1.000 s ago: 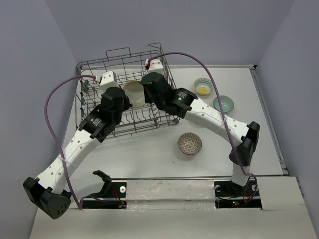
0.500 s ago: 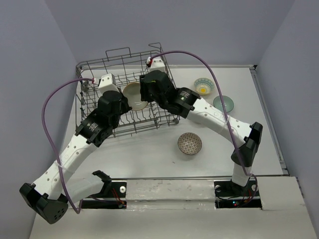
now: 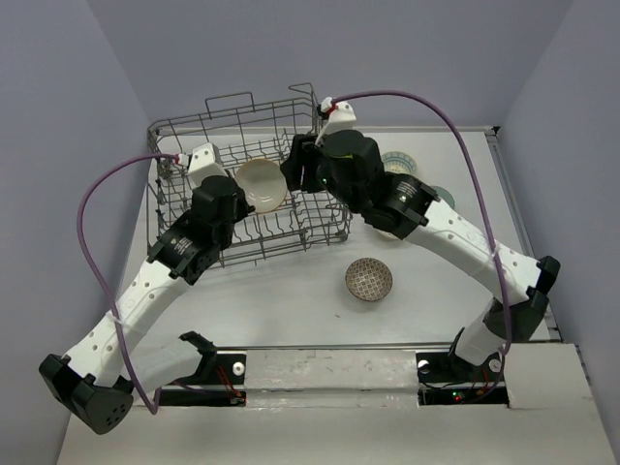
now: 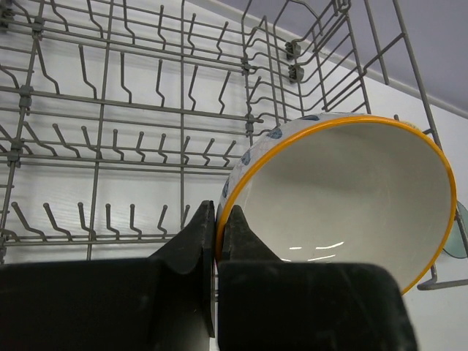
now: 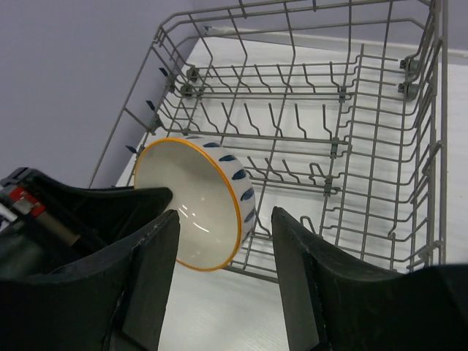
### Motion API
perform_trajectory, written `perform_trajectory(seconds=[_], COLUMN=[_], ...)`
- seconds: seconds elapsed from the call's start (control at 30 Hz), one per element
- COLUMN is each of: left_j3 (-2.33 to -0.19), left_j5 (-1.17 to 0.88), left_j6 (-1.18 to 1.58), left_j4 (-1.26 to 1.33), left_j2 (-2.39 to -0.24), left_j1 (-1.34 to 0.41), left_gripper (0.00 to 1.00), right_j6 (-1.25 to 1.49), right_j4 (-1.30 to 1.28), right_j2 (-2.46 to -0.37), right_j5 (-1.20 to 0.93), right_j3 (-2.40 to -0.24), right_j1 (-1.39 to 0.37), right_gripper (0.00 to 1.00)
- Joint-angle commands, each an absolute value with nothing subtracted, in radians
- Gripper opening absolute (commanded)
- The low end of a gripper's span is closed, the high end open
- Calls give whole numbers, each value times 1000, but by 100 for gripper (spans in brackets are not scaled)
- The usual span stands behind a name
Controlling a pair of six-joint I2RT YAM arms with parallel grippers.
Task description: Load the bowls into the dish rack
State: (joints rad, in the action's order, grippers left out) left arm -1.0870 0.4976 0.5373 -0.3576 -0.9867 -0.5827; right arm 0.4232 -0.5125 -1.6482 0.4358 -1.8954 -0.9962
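A cream bowl (image 3: 262, 184) with an orange rim and blue marks hangs tilted on its side over the dish rack (image 3: 281, 229). My left gripper (image 3: 238, 197) is shut on the bowl's rim; in the left wrist view both fingers pinch the orange edge of the bowl (image 4: 351, 197) at the left gripper (image 4: 217, 227). My right gripper (image 3: 296, 175) stands open just right of the bowl. In the right wrist view the bowl (image 5: 191, 205) sits ahead of the right gripper (image 5: 227, 216), whose fingers do not touch it, above the rack (image 5: 329, 139).
A brown-patterned bowl (image 3: 369, 279) lies on the table in front of the rack. A flowered bowl with a teal rim (image 3: 398, 159) and a teal bowl (image 3: 444, 197) sit right of the rack, both partly hidden by my right arm.
My right gripper has let go of the cream bowl, opened, and drawn back to the right. The left gripper keeps hold of the rim, and the bowl has shifted slightly.
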Motion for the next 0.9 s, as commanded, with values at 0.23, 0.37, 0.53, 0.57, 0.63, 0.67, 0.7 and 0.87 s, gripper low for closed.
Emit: perform_trajectory(seconds=[0.23, 0.37, 0.53, 0.57, 0.63, 0.67, 0.7, 0.87], left_j3=[-1339, -1511, -1732, -1750, -1810, -1830, -1850, -1972], left_j5=[894, 1081, 1230, 1245, 1241, 1239, 1239, 1285], left_j6=[785, 865, 954, 959, 966, 976, 982, 921], left_j4=[-524, -751, -923, -934, -969, -986, -995, -1014], left_j2=[-1150, -1334, -1494, -1535, -1577, -1598, -1636, -1773], left_j1=[-586, -575, -531, -516, -448, -424, -399, -266], left_gripper=[0, 0, 0, 0, 0, 0, 0, 0], right_j6=[440, 443, 449, 449, 456, 457, 462, 463], right_j4=[-419, -422, -426, -426, -431, -434, -437, -443], right_j2=[-1373, -1307, -1227, -1217, -1186, -1175, -1164, -1100], right_j5=[546, 603, 646, 650, 663, 669, 669, 679], right_j3=[-1654, -1557, -1441, -1425, -1378, -1378, -1347, -1273], right_j1=[-996, -996, -996, -996, -996, -996, -996, -996], right_gripper=[61, 61, 62, 62, 62, 62, 62, 63])
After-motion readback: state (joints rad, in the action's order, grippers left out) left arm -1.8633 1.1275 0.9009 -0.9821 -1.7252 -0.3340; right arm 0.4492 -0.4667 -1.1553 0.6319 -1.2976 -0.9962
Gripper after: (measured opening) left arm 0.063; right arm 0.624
